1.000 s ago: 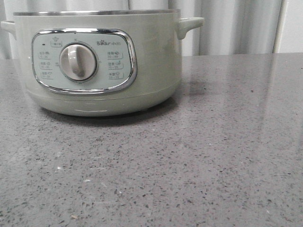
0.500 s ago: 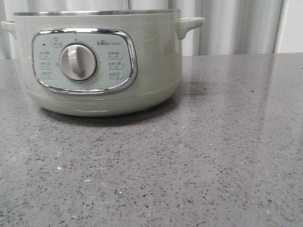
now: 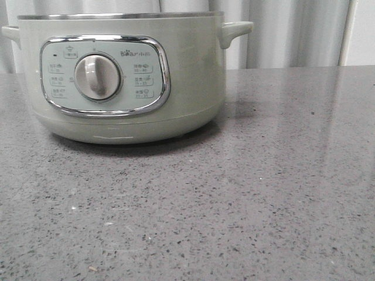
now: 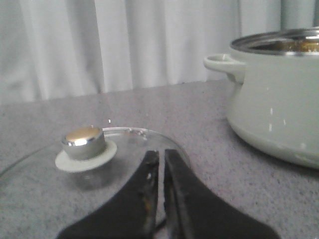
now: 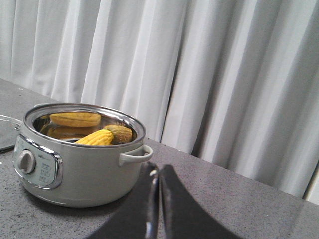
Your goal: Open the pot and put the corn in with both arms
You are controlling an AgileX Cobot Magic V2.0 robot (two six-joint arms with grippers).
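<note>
The pale grey-green pot stands on the grey counter at the left of the front view, with no lid on it. In the right wrist view the pot is open and the yellow corn lies inside it against the steel wall. The glass lid with its metal knob lies flat on the counter beside the pot. My left gripper is shut and empty, just above the lid's near part. My right gripper is shut and empty, to the right of the pot's handle.
A white pleated curtain hangs behind the counter. The speckled grey counter stretches in front of and to the right of the pot. The lid's edge also shows at the left in the right wrist view.
</note>
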